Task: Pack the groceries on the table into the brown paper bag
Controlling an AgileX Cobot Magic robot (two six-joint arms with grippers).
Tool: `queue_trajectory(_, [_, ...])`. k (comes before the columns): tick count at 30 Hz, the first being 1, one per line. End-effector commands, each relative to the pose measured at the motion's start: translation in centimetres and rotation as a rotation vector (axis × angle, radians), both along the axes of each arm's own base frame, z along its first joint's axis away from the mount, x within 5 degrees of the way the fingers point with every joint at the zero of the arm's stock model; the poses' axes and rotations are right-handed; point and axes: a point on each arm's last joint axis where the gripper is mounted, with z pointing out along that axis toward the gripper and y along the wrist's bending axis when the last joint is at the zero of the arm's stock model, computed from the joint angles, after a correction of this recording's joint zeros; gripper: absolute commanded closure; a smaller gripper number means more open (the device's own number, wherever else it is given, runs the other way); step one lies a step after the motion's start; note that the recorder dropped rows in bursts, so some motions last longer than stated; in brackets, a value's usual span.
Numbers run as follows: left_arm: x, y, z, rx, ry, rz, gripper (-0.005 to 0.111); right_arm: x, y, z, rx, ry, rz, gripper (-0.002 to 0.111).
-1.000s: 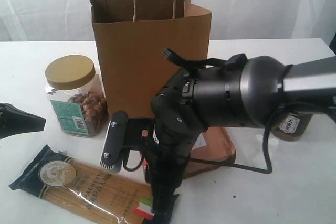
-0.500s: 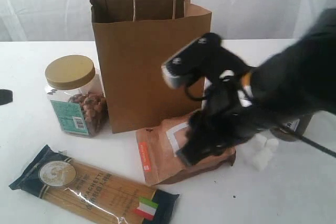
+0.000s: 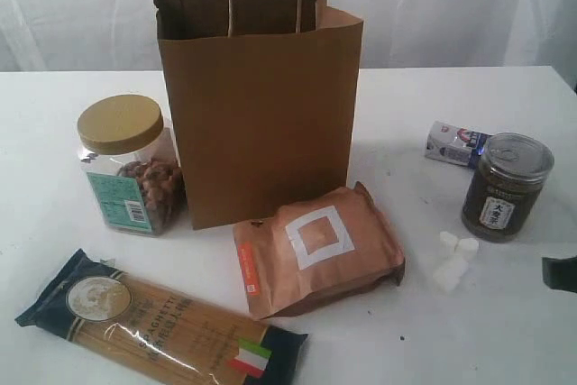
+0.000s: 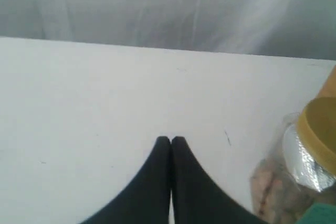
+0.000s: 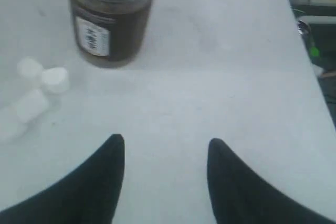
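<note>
The brown paper bag (image 3: 260, 105) stands upright at the middle back of the white table (image 3: 54, 214). A tan-lidded nut jar (image 3: 126, 164) stands left of it, and a spaghetti packet (image 3: 158, 317) lies in front. A copper pouch (image 3: 317, 250) lies at the bag's foot. At the right are white marshmallows (image 3: 451, 257), a dark silver-lidded jar (image 3: 507, 185) and a small white-blue carton (image 3: 455, 144). My right gripper (image 5: 166, 141) is open and empty over bare table, short of the dark jar (image 5: 109, 19) and marshmallows (image 5: 39, 85); only a dark tip (image 3: 561, 273) shows at the exterior view's right edge. My left gripper (image 4: 170, 139) is shut and empty, beside the nut jar (image 4: 302, 171).
The table's far edge meets a pale curtain (image 3: 81, 6). Dark clutter (image 5: 315, 14) lies beyond the table's edge in the right wrist view.
The right arm has swept away from the pouch and bag to the right edge of the exterior view. The left gripper's tip has left that view.
</note>
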Motion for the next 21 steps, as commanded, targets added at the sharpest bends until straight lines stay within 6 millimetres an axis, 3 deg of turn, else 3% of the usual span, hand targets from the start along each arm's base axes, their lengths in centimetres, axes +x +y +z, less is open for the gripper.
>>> queue_trajectory(1, [-2.4, -1.2, 3.2, -0.132, -0.105, 0.098, 0.107, 0.2, -0.3, -1.2, -0.036, -0.055, 0.010, 0.041])
queue_trajectory(4, [-3.5, -1.9, 4.4, -0.134, -0.160, 0.102, 0.107, 1.6, -0.1, -1.9, -0.186, -0.086, 0.097, 0.036])
queue_trajectory(7, [-4.7, -2.7, 5.7, -0.101, -0.224, 0.105, 0.107, 2.6, 0.0, -2.8, -0.136, -0.112, -0.014, 0.036])
queue_trajectory(10, [-5.9, -4.9, 6.8, -0.093, -0.265, 0.018, 0.107, 2.9, -0.2, -3.4, -0.099, -0.121, -0.112, 0.036])
queue_trajectory(14, [-6.9, -7.4, 5.0, 0.067, -0.098, -0.110, 0.107, 4.0, 1.3, -4.4, -0.031, -0.123, 0.008, 0.036])
queue_trajectory(18, [-7.6, -5.8, 3.6, 0.061, -0.085, 0.135, 0.107, 4.9, 0.4, -5.6, -0.088, -0.131, -0.126, 0.036])
queue_trajectory(19, [-7.9, -5.0, 2.7, 0.059, -0.082, 0.239, 0.107, 5.1, 0.3, -6.4, -0.107, -0.091, -0.133, 0.037])
queue_trajectory(21, [-8.1, -4.6, 1.1, 0.062, -0.041, 0.280, 0.107, 5.5, 0.9, -7.2, -0.082, -0.038, -0.101, 0.037])
